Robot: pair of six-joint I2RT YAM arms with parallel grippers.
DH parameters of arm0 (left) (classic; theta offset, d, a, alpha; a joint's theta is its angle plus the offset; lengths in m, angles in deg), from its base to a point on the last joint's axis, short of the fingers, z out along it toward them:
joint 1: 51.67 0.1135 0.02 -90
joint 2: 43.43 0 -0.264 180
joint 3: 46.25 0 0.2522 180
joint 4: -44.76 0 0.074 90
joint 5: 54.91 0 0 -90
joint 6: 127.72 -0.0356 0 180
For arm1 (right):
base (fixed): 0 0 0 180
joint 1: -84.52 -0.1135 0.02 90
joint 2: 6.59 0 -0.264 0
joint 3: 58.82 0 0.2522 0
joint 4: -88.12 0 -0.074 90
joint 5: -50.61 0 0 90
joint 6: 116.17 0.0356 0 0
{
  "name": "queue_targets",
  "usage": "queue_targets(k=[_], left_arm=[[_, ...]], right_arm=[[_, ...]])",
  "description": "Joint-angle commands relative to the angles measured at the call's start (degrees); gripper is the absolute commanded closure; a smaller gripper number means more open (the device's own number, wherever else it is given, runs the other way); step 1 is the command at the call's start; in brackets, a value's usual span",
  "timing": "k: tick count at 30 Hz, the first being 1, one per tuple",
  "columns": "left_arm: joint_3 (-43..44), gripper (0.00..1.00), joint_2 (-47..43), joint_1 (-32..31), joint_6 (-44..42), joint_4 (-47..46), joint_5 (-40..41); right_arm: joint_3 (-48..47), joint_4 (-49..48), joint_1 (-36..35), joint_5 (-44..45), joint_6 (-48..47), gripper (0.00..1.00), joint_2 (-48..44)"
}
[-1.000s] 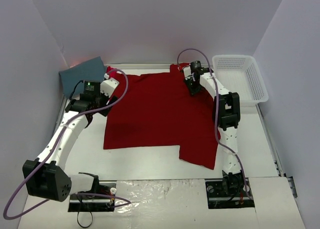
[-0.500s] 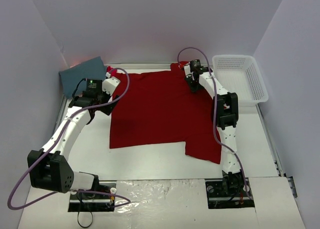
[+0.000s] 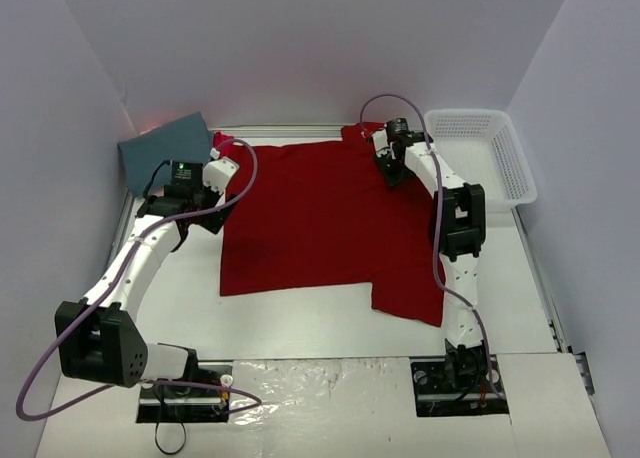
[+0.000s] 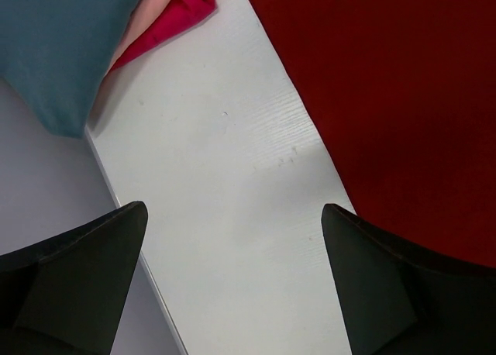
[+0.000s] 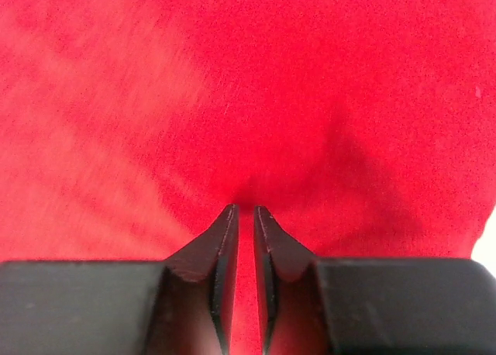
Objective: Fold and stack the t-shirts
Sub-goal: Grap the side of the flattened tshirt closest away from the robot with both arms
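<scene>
1 red tee [image 3: 320,218]: flat, mid of table [image 3: 300,323]
teal tee [image 3: 165,148]: far-left corner; pink-red tee [image 4: 184,8] just right of it
L gripper [image 4: 234,215]: wide open, empty, over table by red tee's left edge
R gripper [image 5: 240,211]: nearly closed, pinching red tee's far-right part

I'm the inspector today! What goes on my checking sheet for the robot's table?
Surface: white table, no spills seen.
Job's things: deep red shirt spread out, unfolded; slate-teal shirt in the far left corner; pinkish-red shirt bunched beside it.
Clutter: white basket far right, nothing seen inside.
Grippers: left gripper open over bare table beside the deep red shirt; right gripper pinching the deep red shirt.
Cables: purple cables loop along both arms.
Surroundings: plain pale walls.
</scene>
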Motion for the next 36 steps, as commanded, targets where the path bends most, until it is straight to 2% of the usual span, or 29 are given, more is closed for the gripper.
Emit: queue_targets(k=[1,3,6,10,14,15,18,21,25,28,36], left_arm=[[0.1,0.05,-4.1,0.5,-0.9,0.4,-0.5],[-0.5,0.06,-5.4,0.5,-0.9,0.8,-0.8],[-2.3,0.06,-6.9,0.5,-1.0,1.2,-0.9],[-6.0,0.06,-9.8,0.6,-2.0,1.8,-3.6],[-9.6,0.00,-12.6,0.5,-5.4,5.5,-8.2],[-10.9,0.06,-14.0,0.5,-7.1,7.4,-10.3],[-12.9,0.08,-17.0,0.4,-10.7,10.6,-13.0],[-15.1,0.08,-19.0,0.4,-13.5,12.1,-14.2],[-16.5,0.09,-19.2,-0.1,-16.6,14.8,-15.3],[-18.4,0.10,-18.5,-1.0,-17.4,15.7,-15.4],[-23.4,0.14,-17.8,-8.7,-16.2,15.7,-10.3]], right_arm=[[1.5,4.7,0.1,-3.4,-1.3,0.88,-10.7],[2.8,6.0,0.0,-4.1,-2.0,0.85,-14.7],[7.6,7.3,0.0,-4.0,-3.4,0.71,-20.5],[17.5,10.3,0.1,-5.4,-6.8,0.70,-28.5],[30.9,11.7,0.1,-7.1,-9.2,0.67,-38.3],[36.1,11.5,0.1,-7.9,-9.5,0.63,-42.5],[45.0,9.7,0.3,-8.9,-9.7,0.62,-50.2],[49.9,6.8,0.3,-9.8,-8.3,0.60,-56.5],[56.9,2.7,1.0,-11.5,-6.4,0.60,-62.1],[60.5,-0.8,4.4,-14.9,-6.1,0.59,-65.1],[62.5,-3.8,8.1,-14.4,-4.3,0.58,-65.7]])
